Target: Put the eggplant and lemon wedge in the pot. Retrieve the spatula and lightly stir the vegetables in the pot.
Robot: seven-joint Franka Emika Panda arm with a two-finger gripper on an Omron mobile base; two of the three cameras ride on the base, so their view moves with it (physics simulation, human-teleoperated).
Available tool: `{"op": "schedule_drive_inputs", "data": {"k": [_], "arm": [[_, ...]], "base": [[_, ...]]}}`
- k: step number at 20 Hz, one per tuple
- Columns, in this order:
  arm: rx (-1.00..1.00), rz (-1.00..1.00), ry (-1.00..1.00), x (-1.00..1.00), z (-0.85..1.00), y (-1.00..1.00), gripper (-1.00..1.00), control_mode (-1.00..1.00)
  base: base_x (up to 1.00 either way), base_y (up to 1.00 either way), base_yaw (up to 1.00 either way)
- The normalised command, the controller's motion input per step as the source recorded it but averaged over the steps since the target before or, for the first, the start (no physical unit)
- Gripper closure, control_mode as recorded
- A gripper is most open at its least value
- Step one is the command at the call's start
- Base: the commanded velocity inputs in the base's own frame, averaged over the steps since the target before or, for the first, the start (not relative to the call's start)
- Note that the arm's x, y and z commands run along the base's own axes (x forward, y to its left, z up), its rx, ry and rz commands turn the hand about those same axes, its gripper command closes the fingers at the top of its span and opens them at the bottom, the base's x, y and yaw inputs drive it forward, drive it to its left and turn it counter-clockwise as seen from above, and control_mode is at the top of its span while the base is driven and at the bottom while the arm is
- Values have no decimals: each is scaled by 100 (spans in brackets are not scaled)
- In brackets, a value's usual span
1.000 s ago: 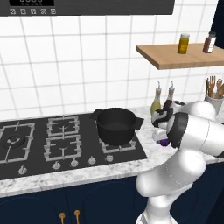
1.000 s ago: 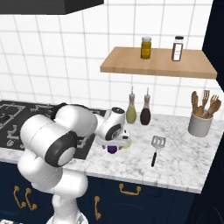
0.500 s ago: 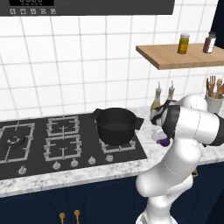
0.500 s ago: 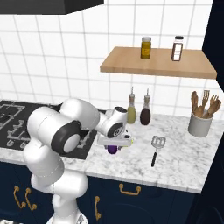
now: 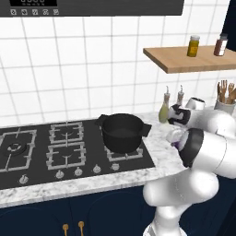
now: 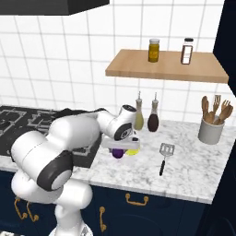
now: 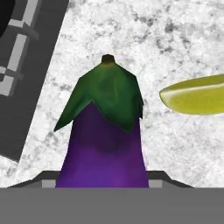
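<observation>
Left base view: the pot [image 5: 122,132] sat on the hob's right burner. Right base view: the tool [image 6: 120,150] hung over the eggplant [image 6: 118,153] and lemon wedge [image 6: 132,151] on the desk [image 6: 193,168]; the spatula [image 6: 164,156] lay nearby. Hand view: the eggplant [image 7: 103,139] lay between the jaws, contact unclear.

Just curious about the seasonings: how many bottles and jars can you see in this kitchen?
4. Two jars stand on the wooden shelf: a yellow jar and a dark-filled jar. Two bottles stand on the counter below: an oil bottle and a dark bottle.
</observation>
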Motion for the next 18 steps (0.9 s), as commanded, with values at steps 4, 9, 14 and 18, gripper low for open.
{"op": "schedule_drive_inputs", "data": {"k": [4,9,14,18], "arm": [[0,-6,2,-61,100,20,100,-100],[-2,-10,31,-26,100,39,100,-100],[0,-1,34,18,77,66,100,-100],[-1,-1,4,47,28,74,100,-100]], "base": [[0,0,0],[0,0,0],[0,0,0],[0,0,0]]}}
